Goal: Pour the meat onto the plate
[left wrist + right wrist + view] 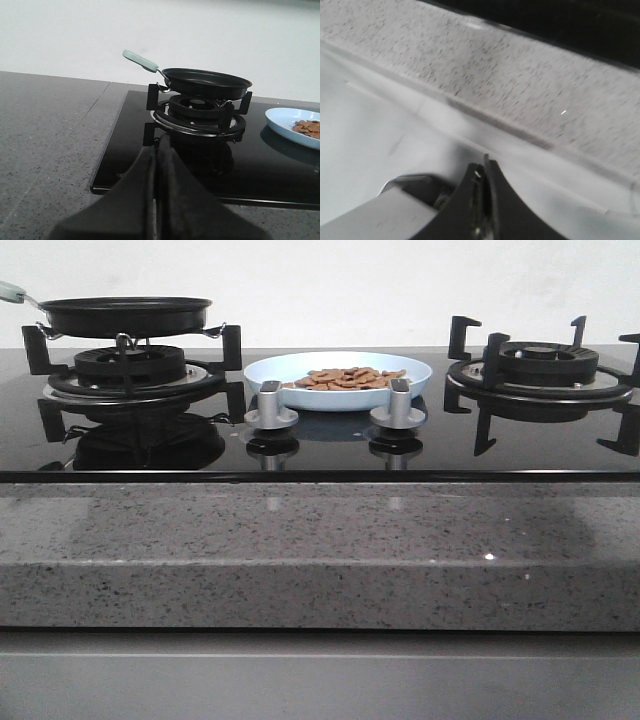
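Meat [349,377] lies in one loose pile of small orange-brown pieces, too many to count, on the single pale-blue plate [270,373], which sits at the middle back of the black glass cooktop [320,445] between two gas burners. One black frying pan [125,315] with a pale green handle [140,60] rests on the left burner [130,368]; its inside looks bare in the left wrist view. The right burner [540,365] carries nothing on its black pan supports. Two silver control knobs [271,405] stand side by side at the front of the cooktop, just before the plate. A speckled grey stone counter [320,550] runs along the near edge.

Neither arm shows in the front view. In the left wrist view, the left hand [158,150] has its two dark fingers pressed together, holding nothing, over the counter near the cooktop's corner, apart from the pan. In the right wrist view, which is blurred, the right hand [484,167] also has its fingers pressed together and empty, out past the counter's front edge, well apart from the plate.
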`<action>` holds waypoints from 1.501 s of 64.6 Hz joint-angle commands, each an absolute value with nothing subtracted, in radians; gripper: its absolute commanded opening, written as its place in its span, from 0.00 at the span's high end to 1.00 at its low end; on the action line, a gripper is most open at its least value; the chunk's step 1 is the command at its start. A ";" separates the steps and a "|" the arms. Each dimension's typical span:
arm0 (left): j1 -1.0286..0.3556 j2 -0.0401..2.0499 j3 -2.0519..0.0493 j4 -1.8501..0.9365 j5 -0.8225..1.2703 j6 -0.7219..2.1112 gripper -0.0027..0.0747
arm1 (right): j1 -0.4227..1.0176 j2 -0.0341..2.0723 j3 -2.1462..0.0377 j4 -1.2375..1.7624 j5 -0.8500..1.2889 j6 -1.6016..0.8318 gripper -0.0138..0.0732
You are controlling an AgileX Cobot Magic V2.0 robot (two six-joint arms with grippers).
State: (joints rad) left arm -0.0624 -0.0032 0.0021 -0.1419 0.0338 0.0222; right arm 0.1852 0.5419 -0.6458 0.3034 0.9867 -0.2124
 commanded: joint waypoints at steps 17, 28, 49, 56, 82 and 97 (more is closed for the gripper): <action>-0.061 -0.019 0.008 -0.142 -0.052 0.013 0.99 | 0.037 0.215 -0.379 0.261 0.399 -0.250 0.98; -0.061 -0.019 0.008 -0.142 -0.052 0.013 0.99 | -0.033 0.080 -0.208 0.271 0.251 -0.250 0.98; -0.061 -0.019 0.008 -0.142 -0.052 0.013 0.99 | -0.019 -0.029 0.003 0.272 0.049 -0.250 0.98; -0.061 -0.019 0.008 -0.142 -0.052 0.013 0.99 | 0.001 -0.028 0.021 0.272 0.017 -0.250 0.98; -0.061 -0.019 0.008 -0.142 -0.052 0.013 0.99 | -0.002 -0.027 0.021 0.272 0.015 -0.250 0.98; -0.061 -0.019 0.008 -0.142 -0.052 0.013 0.99 | -0.002 -0.027 0.021 0.172 -0.054 -0.135 0.98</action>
State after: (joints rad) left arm -0.0624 -0.0032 0.0021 -0.1401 0.0338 0.0222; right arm 0.0000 -0.0104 0.0265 0.2328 0.0634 -0.1942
